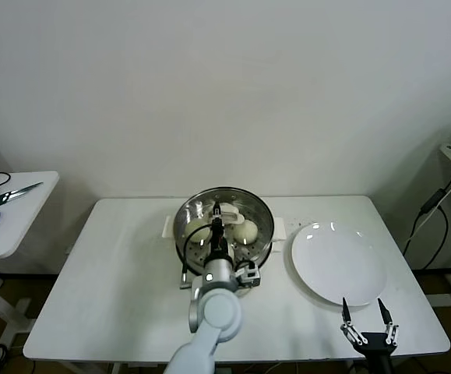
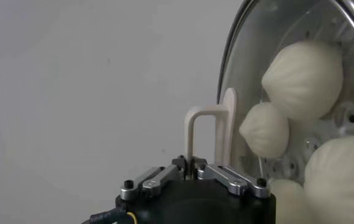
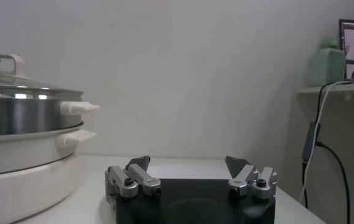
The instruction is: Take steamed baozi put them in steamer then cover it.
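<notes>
The steamer (image 1: pixel 266 234) stands at the table's middle on its cream base (image 3: pixel 18 176). The clear glass cover (image 1: pixel 239 207) lies on top of the pot, as the right wrist view (image 3: pixel 24 90) shows. My left gripper (image 1: pixel 217 216) is over the pot and shut on the cover's cream knob handle (image 2: pixel 210 131). Off-white baozi (image 2: pixel 304 76) show through the glass; the head view shows two (image 1: pixel 245 231) beside my arm. My right gripper (image 1: pixel 369 315) hangs open and empty at the table's front right edge, its jaws (image 3: pixel 189 164) wide apart.
An empty flat white plate (image 1: pixel 338 261) lies right of the steamer. A side table (image 1: pixel 7 226) at the far left holds scissors and a blue mouse. A shelf with a hanging cable (image 1: pixel 435 210) stands at the far right.
</notes>
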You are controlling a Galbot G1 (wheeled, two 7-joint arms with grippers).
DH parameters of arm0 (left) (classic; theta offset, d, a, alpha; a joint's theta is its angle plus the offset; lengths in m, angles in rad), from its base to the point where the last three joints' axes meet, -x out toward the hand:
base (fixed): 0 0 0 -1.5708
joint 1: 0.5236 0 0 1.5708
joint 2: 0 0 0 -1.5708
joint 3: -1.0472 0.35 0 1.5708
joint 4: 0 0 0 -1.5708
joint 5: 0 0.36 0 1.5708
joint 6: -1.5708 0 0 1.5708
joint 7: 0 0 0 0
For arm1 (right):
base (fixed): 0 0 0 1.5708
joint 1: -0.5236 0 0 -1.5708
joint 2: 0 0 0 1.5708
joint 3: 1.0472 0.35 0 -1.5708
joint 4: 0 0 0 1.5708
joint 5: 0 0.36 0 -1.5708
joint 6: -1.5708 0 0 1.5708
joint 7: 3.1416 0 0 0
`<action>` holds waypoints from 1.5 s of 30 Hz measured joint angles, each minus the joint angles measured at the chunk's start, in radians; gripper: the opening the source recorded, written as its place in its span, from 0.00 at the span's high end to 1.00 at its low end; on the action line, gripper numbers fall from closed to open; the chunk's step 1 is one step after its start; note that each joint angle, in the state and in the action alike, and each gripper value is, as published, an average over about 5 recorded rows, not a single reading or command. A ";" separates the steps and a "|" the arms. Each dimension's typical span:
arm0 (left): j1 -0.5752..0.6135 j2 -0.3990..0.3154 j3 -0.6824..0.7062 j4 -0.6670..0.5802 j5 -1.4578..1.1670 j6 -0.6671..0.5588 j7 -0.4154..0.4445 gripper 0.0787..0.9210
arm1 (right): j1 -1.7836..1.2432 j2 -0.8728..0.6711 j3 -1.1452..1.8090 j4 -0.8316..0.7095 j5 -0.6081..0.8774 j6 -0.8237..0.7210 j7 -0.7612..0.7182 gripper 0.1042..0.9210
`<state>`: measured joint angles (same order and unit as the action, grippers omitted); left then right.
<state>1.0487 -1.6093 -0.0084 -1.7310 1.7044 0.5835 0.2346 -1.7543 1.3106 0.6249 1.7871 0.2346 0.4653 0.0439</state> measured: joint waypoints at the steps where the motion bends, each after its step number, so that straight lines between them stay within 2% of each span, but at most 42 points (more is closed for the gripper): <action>1: 0.002 0.000 0.000 -0.003 -0.004 -0.001 0.001 0.83 | 0.000 0.000 0.000 0.001 0.000 -0.001 0.000 0.12; 10: 0.029 0.000 0.013 -0.066 -0.048 -0.003 0.018 0.52 | 0.001 0.002 -0.002 0.017 0.002 -0.016 0.000 0.12; 19: 0.083 0.000 0.015 -0.205 -0.152 -0.016 0.013 0.22 | 0.004 -0.008 -0.019 0.026 0.021 -0.038 0.024 0.12; 22: 0.112 0.000 0.005 -0.256 -0.213 -0.024 -0.003 0.14 | 0.006 -0.016 -0.029 0.027 0.032 -0.044 0.035 0.12; 25: 0.145 0.015 -0.011 -0.301 -0.282 -0.041 -0.024 0.12 | 0.007 -0.022 -0.038 0.030 0.048 -0.049 0.044 0.12; 32: 0.227 0.112 -0.104 -0.380 -0.541 -0.097 -0.105 0.12 | 0.021 -0.028 -0.046 0.032 0.070 -0.054 0.057 0.12; 39: 0.333 0.202 -0.332 -0.407 -0.984 -0.211 -0.193 0.12 | 0.041 -0.050 -0.046 0.019 0.084 -0.046 0.054 0.12; 45: 0.441 0.273 -0.515 -0.371 -1.358 -0.354 -0.245 0.12 | 0.059 -0.059 -0.051 -0.003 0.091 -0.040 0.043 0.12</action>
<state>1.4896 -1.3367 -0.5234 -2.1024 0.3461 0.2294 -0.0105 -1.6952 1.2512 0.5744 1.7845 0.3255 0.4256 0.0871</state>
